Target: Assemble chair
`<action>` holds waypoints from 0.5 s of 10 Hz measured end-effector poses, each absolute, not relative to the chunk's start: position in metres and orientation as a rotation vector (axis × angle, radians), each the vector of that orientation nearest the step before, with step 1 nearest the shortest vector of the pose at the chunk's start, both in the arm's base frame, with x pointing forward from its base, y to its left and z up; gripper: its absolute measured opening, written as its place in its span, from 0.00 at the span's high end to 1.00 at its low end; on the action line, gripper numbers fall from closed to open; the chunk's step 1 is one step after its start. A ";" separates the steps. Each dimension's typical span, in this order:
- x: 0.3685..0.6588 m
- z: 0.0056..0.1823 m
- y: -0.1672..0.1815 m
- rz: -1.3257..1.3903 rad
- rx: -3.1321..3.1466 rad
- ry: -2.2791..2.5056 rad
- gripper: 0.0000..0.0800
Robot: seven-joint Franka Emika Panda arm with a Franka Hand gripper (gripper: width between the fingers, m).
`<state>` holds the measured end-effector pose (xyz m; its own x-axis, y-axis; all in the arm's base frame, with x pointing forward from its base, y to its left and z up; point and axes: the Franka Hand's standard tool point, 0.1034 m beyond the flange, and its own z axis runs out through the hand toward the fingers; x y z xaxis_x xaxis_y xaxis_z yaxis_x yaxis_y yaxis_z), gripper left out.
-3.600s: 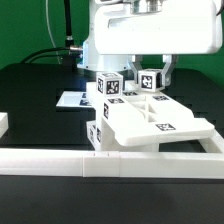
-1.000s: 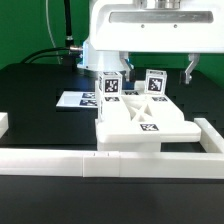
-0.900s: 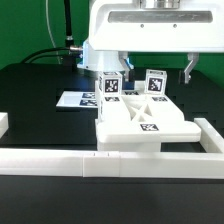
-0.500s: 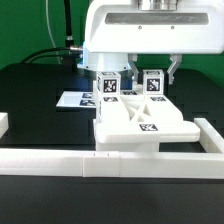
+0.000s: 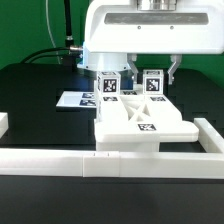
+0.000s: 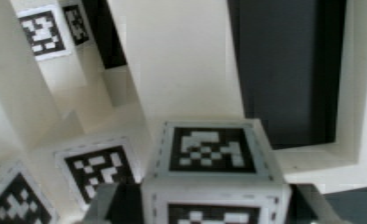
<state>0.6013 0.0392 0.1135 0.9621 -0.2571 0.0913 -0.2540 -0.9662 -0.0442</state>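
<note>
**Gripper clamped on a tagged post of the chair assembly**

The chair [image 5: 140, 118], a partly joined set of white panels and blocks, sits on the black table [image 5: 35, 95] just behind the low white border wall [image 5: 60, 163]. Its flat slotted panel lies level, with a tag on top. Two upright posts with square tags rise at its rear. The gripper [image 5: 152, 80] comes down from the white arm and its dark fingers [image 5: 170, 70] bracket the tagged post [image 5: 152, 84] on the exterior view's right, closed against it. The wrist view shows that tagged block [image 6: 206, 165] close up between the jaws. The marker board [image 5: 76, 100] lies flat behind, toward the exterior view's left.
</note>
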 end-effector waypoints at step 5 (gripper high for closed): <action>0.603 0.113 0.044 -0.164 -2.893 1.045 0.64</action>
